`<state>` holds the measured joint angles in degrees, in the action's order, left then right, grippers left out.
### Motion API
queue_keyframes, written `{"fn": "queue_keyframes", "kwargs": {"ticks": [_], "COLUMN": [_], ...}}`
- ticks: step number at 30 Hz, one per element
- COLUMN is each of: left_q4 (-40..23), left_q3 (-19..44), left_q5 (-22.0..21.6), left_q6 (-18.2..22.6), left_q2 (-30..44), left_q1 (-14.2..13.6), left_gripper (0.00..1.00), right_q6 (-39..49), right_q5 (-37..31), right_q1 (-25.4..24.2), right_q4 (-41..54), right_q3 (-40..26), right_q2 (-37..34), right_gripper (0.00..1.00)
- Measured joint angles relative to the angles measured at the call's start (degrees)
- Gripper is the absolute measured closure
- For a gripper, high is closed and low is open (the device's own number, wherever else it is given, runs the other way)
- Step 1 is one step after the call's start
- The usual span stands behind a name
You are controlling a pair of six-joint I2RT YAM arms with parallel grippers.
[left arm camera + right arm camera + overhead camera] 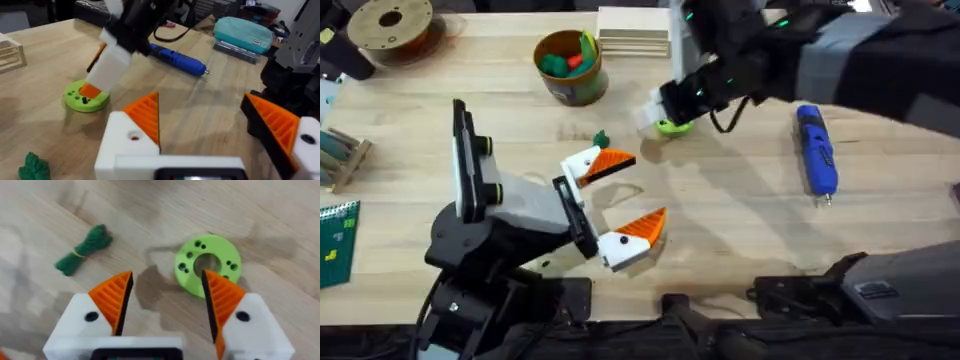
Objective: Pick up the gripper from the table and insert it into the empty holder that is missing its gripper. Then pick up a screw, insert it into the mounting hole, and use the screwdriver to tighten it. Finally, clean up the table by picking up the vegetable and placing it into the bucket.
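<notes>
Pale wood tabletop (740, 240), with the left gripper (625, 195) at centre frame overhead, orange pads (645, 225) spread wide, nothing between them. Right gripper (665, 108) reaching in from the upper right, poised over a bright green disc (672, 127) above centre; fingers (112, 300) parted wide in its wrist view, empty, one orange pad overlapping the disc's rim (207, 262). Dark green vegetable (601, 139) lying on the wood just above the left gripper, left of the disc. Blue screwdriver (816, 150) flat at the right of the overhead frame, bit toward the lower edge. Olive-yellow bucket (570, 68) upper centre-left, holding green and red pieces. Brown spool (390, 25) in the upper left corner.
</notes>
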<state>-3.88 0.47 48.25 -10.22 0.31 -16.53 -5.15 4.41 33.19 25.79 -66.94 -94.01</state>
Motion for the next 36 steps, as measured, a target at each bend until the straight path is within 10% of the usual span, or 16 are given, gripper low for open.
{"fn": "queue_keyframes", "kwargs": {"ticks": [36], "left_q4": [0.0], "left_q3": [0.0], "left_q5": [0.0], "left_q6": [0.15], "left_q2": [0.0], "left_q1": [0.0], "left_gripper": [0.014], "right_q6": [-0.21], "right_q5": [-8.03], "right_q1": [2.05], "right_q4": [-4.49], "right_q3": [0.0], "right_q2": [-8.51], "right_gripper": [0.693]}}
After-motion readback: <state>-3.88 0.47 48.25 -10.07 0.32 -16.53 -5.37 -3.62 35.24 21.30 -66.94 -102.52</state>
